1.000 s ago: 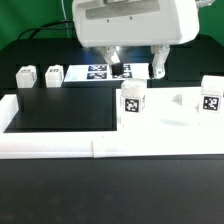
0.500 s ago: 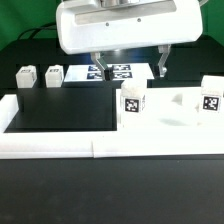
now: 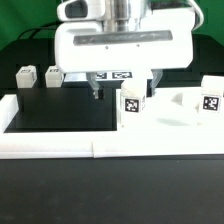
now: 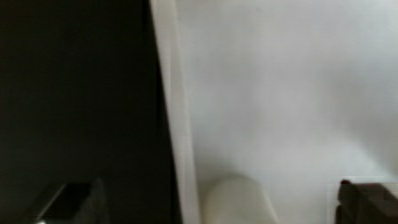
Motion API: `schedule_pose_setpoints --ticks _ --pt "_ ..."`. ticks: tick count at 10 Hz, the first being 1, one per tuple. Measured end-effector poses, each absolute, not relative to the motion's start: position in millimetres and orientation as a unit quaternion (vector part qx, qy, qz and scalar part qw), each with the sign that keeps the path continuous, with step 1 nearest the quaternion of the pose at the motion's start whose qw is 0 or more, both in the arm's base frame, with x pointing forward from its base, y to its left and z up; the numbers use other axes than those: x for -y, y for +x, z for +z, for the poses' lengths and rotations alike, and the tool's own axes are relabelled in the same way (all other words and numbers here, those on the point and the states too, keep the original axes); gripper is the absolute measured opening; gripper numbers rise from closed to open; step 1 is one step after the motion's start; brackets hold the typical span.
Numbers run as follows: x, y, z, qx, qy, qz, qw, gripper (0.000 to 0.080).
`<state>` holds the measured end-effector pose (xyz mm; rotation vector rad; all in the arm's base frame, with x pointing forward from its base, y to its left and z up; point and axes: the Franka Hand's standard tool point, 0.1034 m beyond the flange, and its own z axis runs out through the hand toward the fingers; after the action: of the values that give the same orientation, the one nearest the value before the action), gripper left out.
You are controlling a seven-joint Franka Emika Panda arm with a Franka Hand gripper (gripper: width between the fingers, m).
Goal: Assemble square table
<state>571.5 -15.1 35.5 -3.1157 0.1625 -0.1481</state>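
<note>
On the exterior view's right: tabletop panel (image 3: 175, 118), white, lying flat inside the border wall (image 3: 60, 145). Two tagged legs (image 3: 133, 103) (image 3: 211, 97) are standing upright at the panel. Two smaller-looking legs (image 3: 25, 77) (image 3: 53, 74) are sitting close together on the left. Gripper (image 3: 123, 90) is hanging over the panel's left edge with its fingers (image 4: 68, 205) spread apart. The marker board (image 3: 108, 75) is lying behind.

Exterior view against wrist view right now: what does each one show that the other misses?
Exterior only: two legs at its left, one at its right, marker board, border wall. Wrist only: close-up of the tabletop edge against black table. Both: open gripper, tabletop; a fourth leg is possibly the wrist's blurred white shape.
</note>
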Motion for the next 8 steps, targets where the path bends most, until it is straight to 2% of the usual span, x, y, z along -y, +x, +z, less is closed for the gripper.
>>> schedule_pose_setpoints --ticks 2,6,7,8 --pt "11.1 565.7 13.4 -0.067 -0.997 -0.041 0.006 0.0648" --pt "10.3 567.1 9.3 -0.068 -0.997 -0.038 0.009 0.0648" --pt "10.4 567.1 9.3 -0.068 -0.997 -0.038 0.009 0.0556" --pt "10.5 567.1 9.3 -0.068 -0.997 -0.038 0.009 0.0373"
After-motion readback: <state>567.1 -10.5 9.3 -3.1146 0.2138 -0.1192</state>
